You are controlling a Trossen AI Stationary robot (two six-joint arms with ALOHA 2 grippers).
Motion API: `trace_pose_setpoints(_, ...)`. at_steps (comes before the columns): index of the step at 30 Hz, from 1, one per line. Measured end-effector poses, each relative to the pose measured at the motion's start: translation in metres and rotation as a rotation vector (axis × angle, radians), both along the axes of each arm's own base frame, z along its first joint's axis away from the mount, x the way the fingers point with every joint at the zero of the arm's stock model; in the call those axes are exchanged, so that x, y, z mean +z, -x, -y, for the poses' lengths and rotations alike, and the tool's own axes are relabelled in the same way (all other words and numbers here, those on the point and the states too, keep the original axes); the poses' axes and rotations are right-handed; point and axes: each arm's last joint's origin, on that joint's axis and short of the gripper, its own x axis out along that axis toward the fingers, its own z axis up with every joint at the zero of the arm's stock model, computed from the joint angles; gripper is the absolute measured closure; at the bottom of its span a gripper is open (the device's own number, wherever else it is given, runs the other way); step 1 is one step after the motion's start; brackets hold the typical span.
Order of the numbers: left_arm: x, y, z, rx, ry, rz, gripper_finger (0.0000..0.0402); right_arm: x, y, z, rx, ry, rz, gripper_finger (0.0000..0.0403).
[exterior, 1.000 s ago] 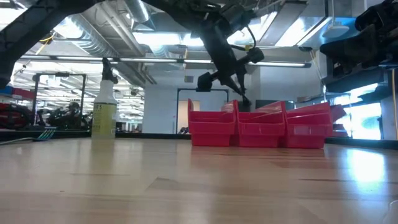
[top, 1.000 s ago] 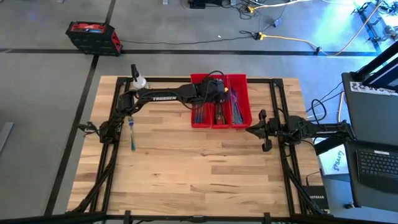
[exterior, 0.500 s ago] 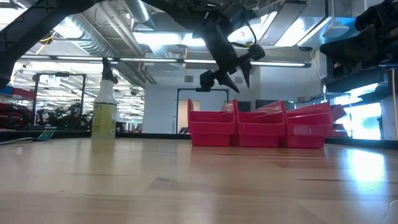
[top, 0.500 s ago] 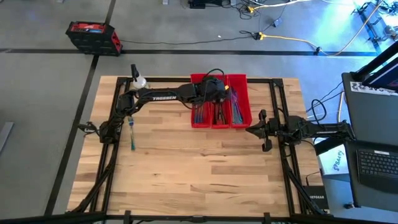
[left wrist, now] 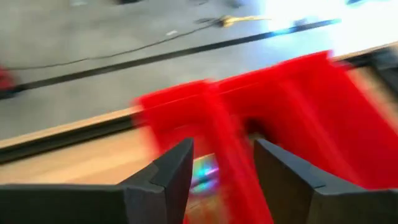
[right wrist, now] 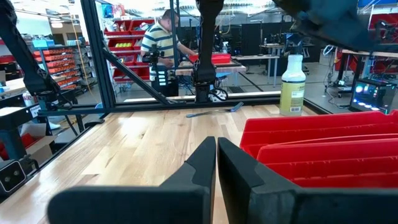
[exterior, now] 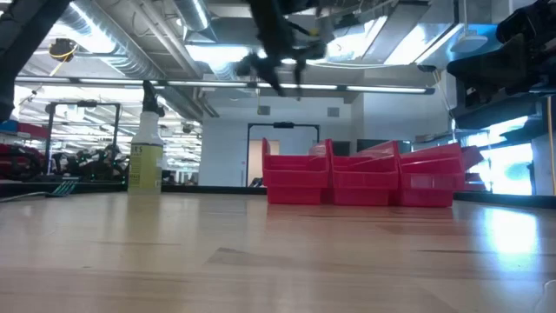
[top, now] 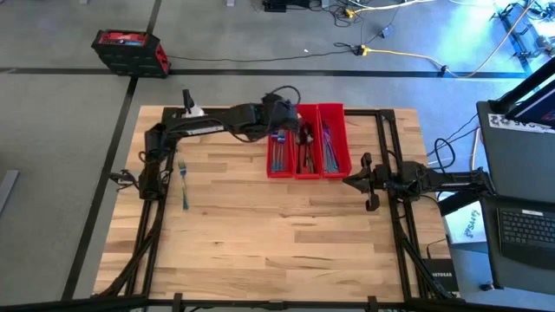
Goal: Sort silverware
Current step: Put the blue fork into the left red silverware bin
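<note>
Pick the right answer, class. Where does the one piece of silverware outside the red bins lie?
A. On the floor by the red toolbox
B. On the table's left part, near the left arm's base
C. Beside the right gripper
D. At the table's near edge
B: in the high view the lone fork lies on the wooden table at its left, beside the left arm's base, well apart from the red bins.

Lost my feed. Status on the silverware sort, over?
Left gripper open, empty, above the left bin. Right gripper shut, parked beside the bins. One fork on the table by the left arm's base. Nothing in the way.
</note>
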Motion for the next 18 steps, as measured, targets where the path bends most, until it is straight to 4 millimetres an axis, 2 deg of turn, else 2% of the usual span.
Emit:
trace_pose_setpoints(5,0.008,0.040,0.014,0.044,0.059,-0.233,0.0247,0.000,0.000,0.000,0.001,0.000,0.000,0.0402)
trace_pose_setpoints(9,0.004,0.064,0.029,0.068,0.128,-0.288,0.0247,0.000,0.000,0.000,0.000,0.000,0.000,0.0402)
trace_pose_setpoints(14,-0.017,0.097,0.063,0.117,0.212,-0.305,0.0247,0.000,0.000,0.000,0.000,0.000,0.000,0.0402)
trace_pose_setpoints(18,-0.035,0.137,0.088,0.207,0.285,-0.268,0.0247,0.000,0.000,0.000,-0.006,0.000,0.001,0.0402)
